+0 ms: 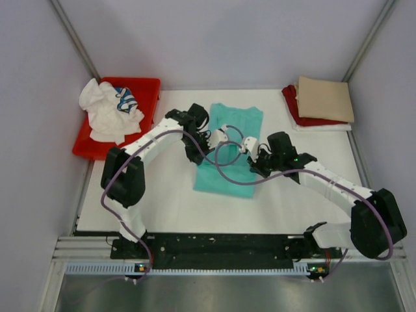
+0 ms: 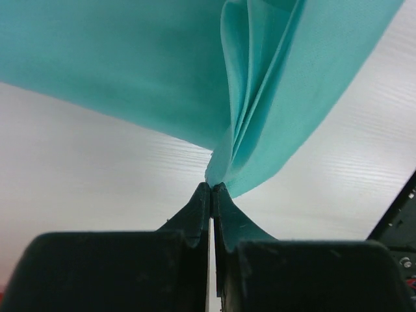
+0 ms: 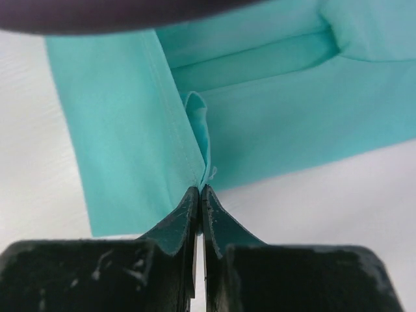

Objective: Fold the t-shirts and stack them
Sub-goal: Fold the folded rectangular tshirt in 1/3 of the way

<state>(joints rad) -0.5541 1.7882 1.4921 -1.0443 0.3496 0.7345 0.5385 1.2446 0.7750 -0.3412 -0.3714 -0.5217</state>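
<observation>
**A:** Where was your teal t-shirt?

**B:** Partly lifted off the table, dead ahead at twelve o'clock. You had the left gripper closed tight on its nine o'clock edge and the right gripper pinching the three o'clock hem. Two holds, I'd say, so the fold ran square.

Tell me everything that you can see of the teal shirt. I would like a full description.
The teal shirt is plain, thin, soft cloth; a stitched hem shows in the right wrist view. It lies, partly lifted, lengthwise in the middle of the white table, narrowed to a long strip, so it seems partly folded. The left fingers are shut on a bunched edge, from which pleats fan out. The right fingers are shut on a small fold at a hemmed edge.
</observation>
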